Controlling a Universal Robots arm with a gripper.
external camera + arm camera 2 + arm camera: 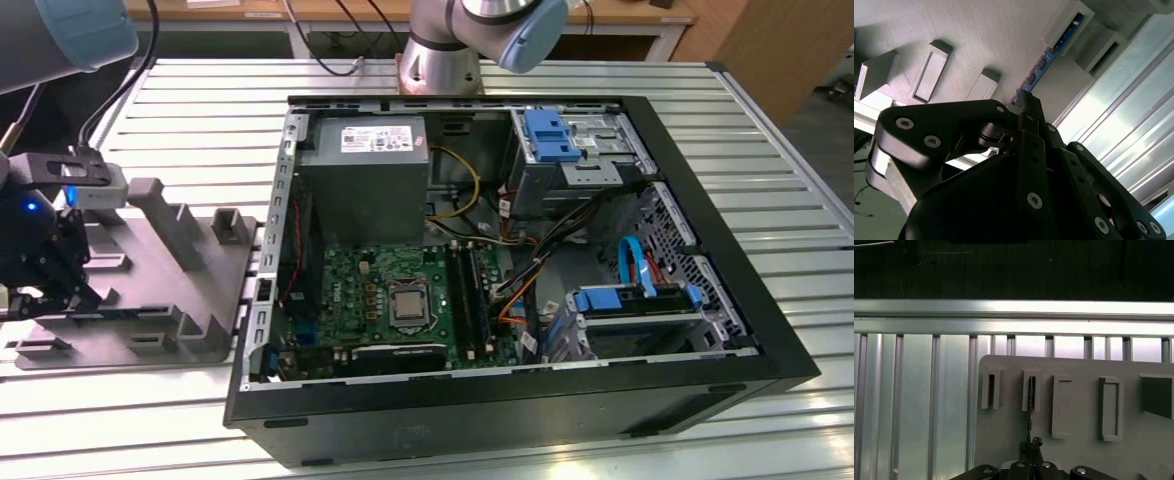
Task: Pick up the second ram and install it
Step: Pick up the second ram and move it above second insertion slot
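Note:
The second ram [1046,57] is a thin dark blue-green strip standing on edge in a slot of the grey holder [954,30]. In the first wrist view the second ram [1030,400] is seen edge-on, running from its slot toward the fingertips. My gripper [1026,100] has its black fingers drawn together at the near end of the strip. In the exterior view my gripper [47,290] hangs over the grey holder [174,300] at that view's left, outside the computer case.
An open black computer case [747,330] lies on the slatted metal table, to the exterior view's right of the holder. Inside are the green motherboard [387,290], long black memory slots [467,295], a grey power-supply box [360,170], cables and blue drive brackets. The arm's base [441,50] stands behind the case.

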